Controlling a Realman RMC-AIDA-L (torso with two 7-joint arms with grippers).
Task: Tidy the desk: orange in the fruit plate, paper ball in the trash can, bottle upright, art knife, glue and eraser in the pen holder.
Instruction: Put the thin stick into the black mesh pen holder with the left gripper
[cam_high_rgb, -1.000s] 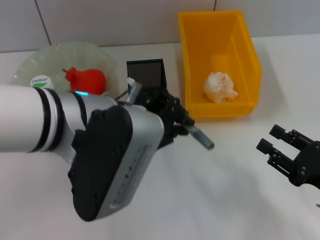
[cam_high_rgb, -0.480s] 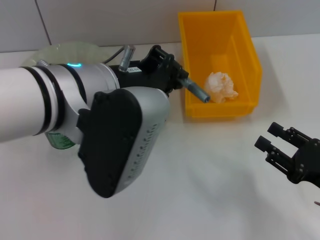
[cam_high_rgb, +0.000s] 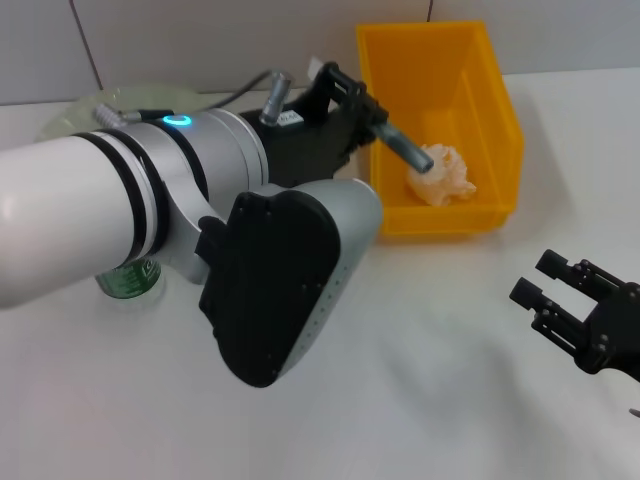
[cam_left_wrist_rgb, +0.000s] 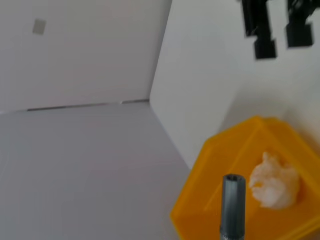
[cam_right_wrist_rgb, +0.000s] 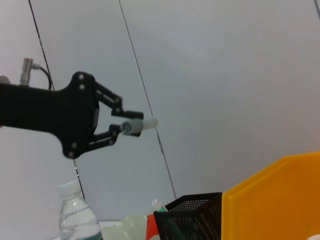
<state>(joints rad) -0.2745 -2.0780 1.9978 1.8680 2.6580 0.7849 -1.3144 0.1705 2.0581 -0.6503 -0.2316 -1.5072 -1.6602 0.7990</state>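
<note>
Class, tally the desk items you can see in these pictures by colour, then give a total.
Yellow-orange: 1, trash can
White: 1, paper ball
Grey: 1, art knife
Black: 1, pen holder
Clear: 1, bottle
Pale green: 1, fruit plate
Red-orange: 1, orange
Total: 7
</note>
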